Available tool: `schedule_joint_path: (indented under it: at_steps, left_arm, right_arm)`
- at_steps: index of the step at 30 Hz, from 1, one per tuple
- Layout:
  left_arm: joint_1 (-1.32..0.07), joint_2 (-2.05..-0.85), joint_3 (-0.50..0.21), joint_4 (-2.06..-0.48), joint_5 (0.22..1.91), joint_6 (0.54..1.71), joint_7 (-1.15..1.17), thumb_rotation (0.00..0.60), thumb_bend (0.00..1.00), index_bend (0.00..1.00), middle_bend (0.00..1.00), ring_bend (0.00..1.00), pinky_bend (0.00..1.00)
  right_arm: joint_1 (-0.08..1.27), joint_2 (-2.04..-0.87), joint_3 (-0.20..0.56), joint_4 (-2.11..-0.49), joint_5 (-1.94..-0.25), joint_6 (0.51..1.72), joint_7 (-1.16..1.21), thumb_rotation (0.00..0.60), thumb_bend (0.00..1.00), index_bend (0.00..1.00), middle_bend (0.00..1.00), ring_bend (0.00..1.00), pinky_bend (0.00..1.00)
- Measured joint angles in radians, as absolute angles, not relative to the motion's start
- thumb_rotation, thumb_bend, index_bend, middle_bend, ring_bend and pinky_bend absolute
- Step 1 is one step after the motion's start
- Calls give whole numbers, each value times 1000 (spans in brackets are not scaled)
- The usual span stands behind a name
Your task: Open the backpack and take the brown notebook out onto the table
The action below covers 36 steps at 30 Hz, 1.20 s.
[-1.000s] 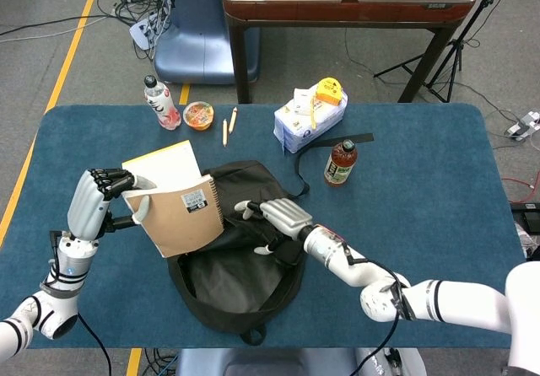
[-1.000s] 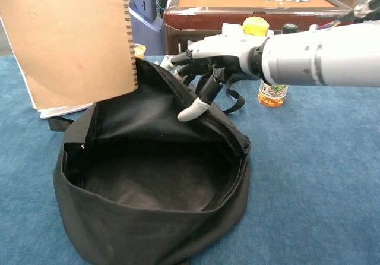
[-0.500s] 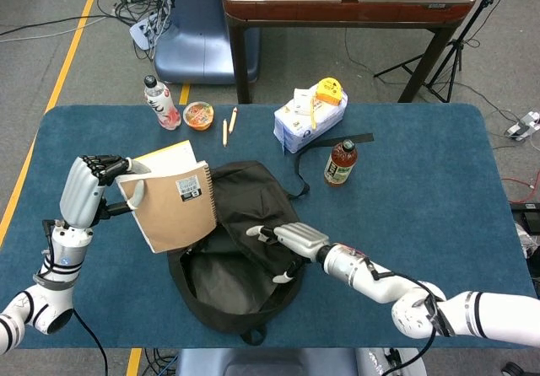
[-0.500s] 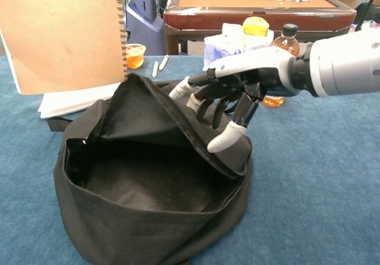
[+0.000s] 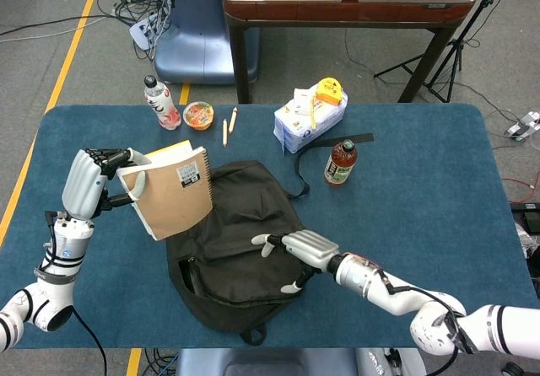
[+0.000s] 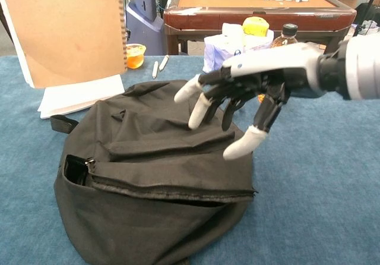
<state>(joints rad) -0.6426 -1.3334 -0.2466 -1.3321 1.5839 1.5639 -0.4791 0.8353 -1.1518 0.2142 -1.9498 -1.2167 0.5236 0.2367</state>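
The notebook point(image 5: 171, 197) is out of the backpack point(image 5: 240, 254) and held upright in the air by the left hand point(image 5: 91, 190), whose fingers wrap its left edge at the left of the head view; in the chest view its brown cover fills the upper left corner. Just behind it on the tabletop point(image 5: 422, 174) lies a yellow-and-white pad point(image 6: 80, 94), touching the backpack's upper left edge. The backpack lies slumped at centre frame, its zipped mouth nearly flat with a small gap showing at the left end. The right hand point(image 5: 299, 249) hangs over the backpack's right half with fingers spread and holding nothing; whether the fingertips point(image 6: 239, 148) touch the fabric cannot be told. Judging by this, the extraction is done and the placing step is in hand. The next move calls for lowering the notebook onto bare tabletop to the left of the backpack, tipping it flat before release, and keeping it off the pad so the two do not stack.
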Motion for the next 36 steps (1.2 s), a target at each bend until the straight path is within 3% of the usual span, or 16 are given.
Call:
schedule_joint_path:
  at_steps: [8,14,18,21,23,24,26,29,31,36]
  left_arm:
    - [-658,-1398,-238,-1221,1555,1507,-480,600,465,731,797,722,831]
    - [-677,-1475,-244,-1042,1543,1499,-464,600,466,723,795,721,832]
    - [-681,-1545,-211,-877,1564,1500,-404,600,456,707,780,707,832]
    - [-677,-1595,-169,-801,1574,1476,-375,600,412,646,693,645,816]
    - [-674,-1595,-153,-802,1575,1446,-371,598,331,521,570,523,724]
    - [-673,-1583,-142,-823,1573,1420,-363,580,303,470,528,481,683]
    - [-672,-1555,-126,-884,1568,1374,-344,435,249,322,392,351,511]
    - [-672,-1492,-105,-1049,1550,1291,-306,259,224,182,253,193,281]
    - [-673,-1438,-96,-1190,1529,1234,-284,214,219,124,193,143,240]
    - [-664,-1283,-85,-1511,1464,1133,-222,215,215,111,177,142,239]
  right_arm:
    - [765,-1023,228,-2009,-1301,620,302,600,131,126,268,202,312]
    - [717,-938,238,-2024,-1330,692,355,600,130,126,268,202,312]
    - [695,-904,240,-2022,-1340,723,385,600,130,126,269,202,312]
    - [686,-889,239,-2017,-1345,735,400,600,130,126,269,202,312]
    - [684,-882,237,-2011,-1345,737,403,600,130,126,269,202,312]
    - [684,-880,236,-2009,-1344,737,404,600,130,126,269,202,312]
    - [683,-876,234,-2005,-1340,738,405,600,130,126,268,202,312]
    - [680,-869,232,-2002,-1335,743,402,600,131,126,268,202,312]
    - [677,-860,231,-2001,-1330,748,400,600,131,126,268,202,312]
    - [662,-833,220,-1999,-1313,754,387,600,130,126,268,202,312]
